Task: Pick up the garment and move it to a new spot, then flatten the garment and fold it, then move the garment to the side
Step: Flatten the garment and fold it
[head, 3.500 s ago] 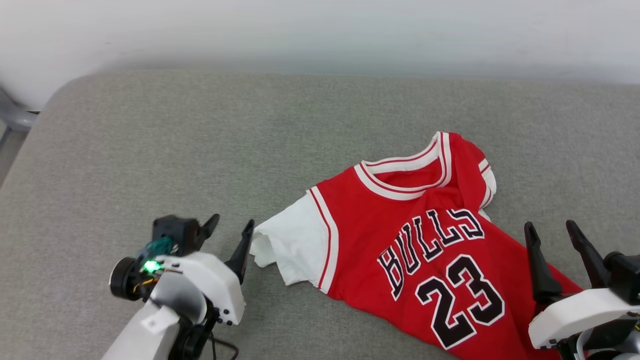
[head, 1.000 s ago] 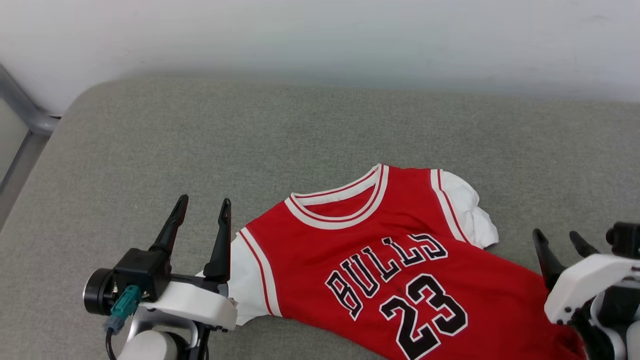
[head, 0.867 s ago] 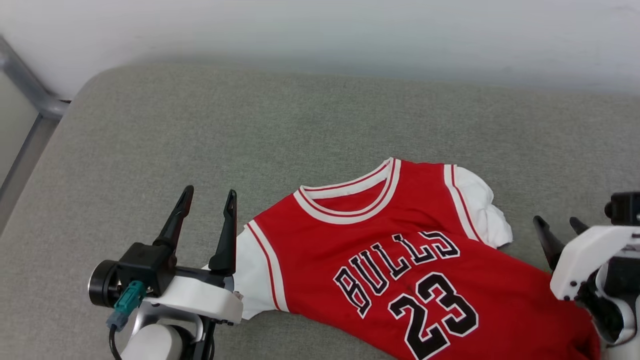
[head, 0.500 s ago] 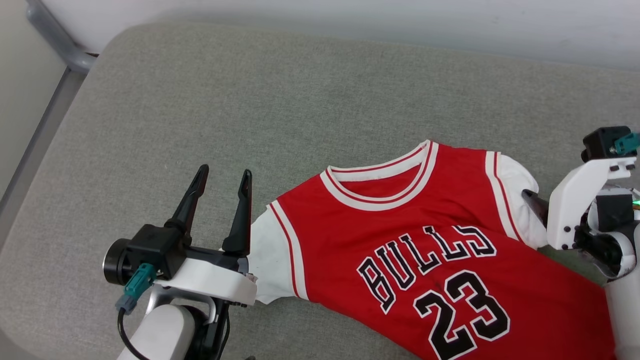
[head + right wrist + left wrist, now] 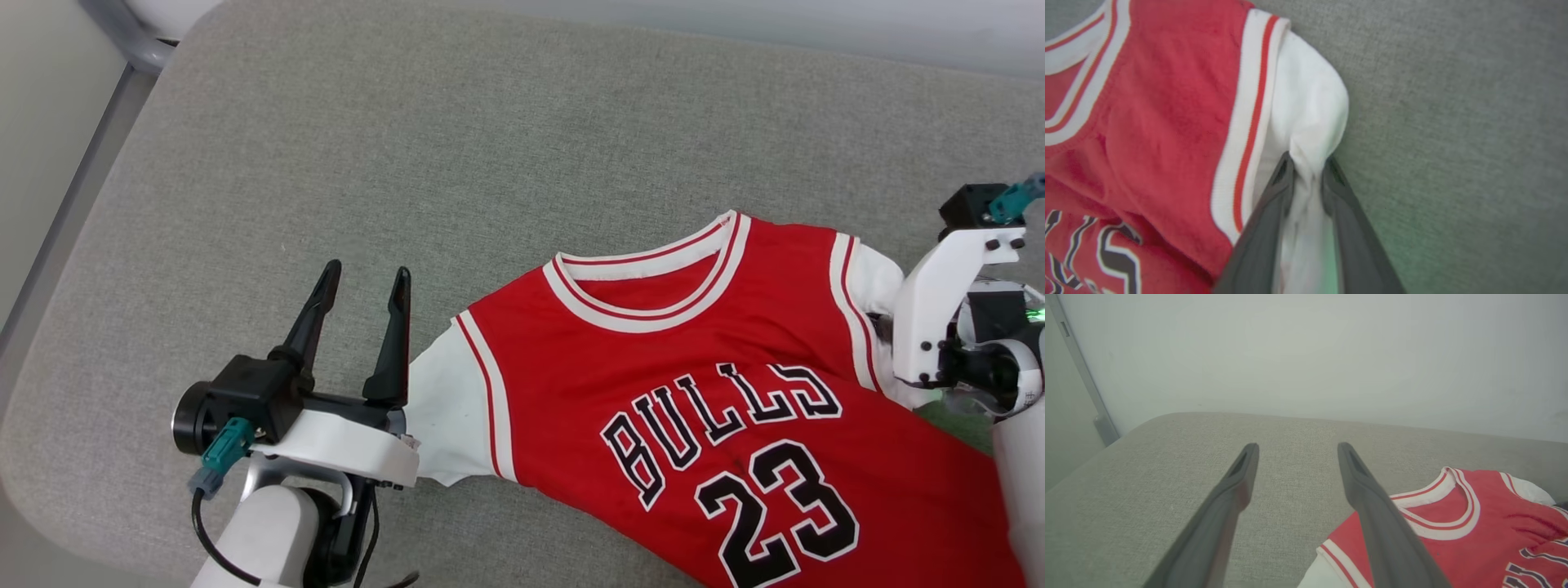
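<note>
The grey cushion (image 5: pixel 490 122) is carrying the garment (image 5: pixel 718 384) face up on its near right part, collar toward the far edge, hem running off to the near right. My right jaws are pinching its white sleeve (image 5: pixel 1310 106) on that side; my left jaws are hanging wide and empty just beside the other sleeve (image 5: pixel 445 408).

The shirt (image 5: pixel 694 359) runs off the head view's lower right, hem unseen. At the right edge a white wrist housing (image 5: pixel 922 318) hides the tips of the right gripper (image 5: pixel 1308 163).
</note>
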Controlling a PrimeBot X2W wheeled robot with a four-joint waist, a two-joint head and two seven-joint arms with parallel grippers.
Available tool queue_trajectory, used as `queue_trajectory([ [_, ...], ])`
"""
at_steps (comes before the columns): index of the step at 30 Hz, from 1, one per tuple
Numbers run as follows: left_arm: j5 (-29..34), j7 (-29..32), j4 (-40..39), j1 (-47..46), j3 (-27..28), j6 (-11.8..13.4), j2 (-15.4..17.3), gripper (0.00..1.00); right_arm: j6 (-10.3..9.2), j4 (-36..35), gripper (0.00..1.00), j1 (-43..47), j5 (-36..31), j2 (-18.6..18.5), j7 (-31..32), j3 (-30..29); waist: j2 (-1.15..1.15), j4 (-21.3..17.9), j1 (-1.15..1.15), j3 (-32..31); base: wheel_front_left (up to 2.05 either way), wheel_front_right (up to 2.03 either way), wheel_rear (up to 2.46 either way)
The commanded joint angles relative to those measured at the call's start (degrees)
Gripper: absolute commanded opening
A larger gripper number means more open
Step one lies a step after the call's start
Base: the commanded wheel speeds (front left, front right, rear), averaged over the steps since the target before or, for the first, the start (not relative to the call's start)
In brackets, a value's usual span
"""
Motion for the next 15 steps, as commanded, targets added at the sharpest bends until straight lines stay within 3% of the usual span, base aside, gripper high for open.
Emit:
queue_trajectory([
  [1, 0.53, -0.40, 0.38, 0.60, 0.50, -0.28, -0.42, 1.00, 0.01, 1.69, 0.00, 2.41, 0.73, 1.47, 0.51, 1.19, 0.00, -0.36, 0.00, -0.29, 0.00, 0.00, 0.00],
  [10, -1.13, -0.05, 3.34, 2.97, 2.00, -2.29, -0.32, 1.00, -0.01, -7.90, 0.00, 1.76, -0.19, -1.36, -5.18, -1.22, 0.00, -2.94, 0.00, -3.64, 0.00, 0.00, 0.00],
  [15, -4.12, 4.74, 5.35, 4.27, 2.72, -3.16, 1.01, 1.00, -0.02, -13.77, 0.00, 6.54, -1.91, -1.04, -5.27, -5.52, 0.00, -4.95, 0.00, -5.90, 0.00, 0.00, 0.00],
])
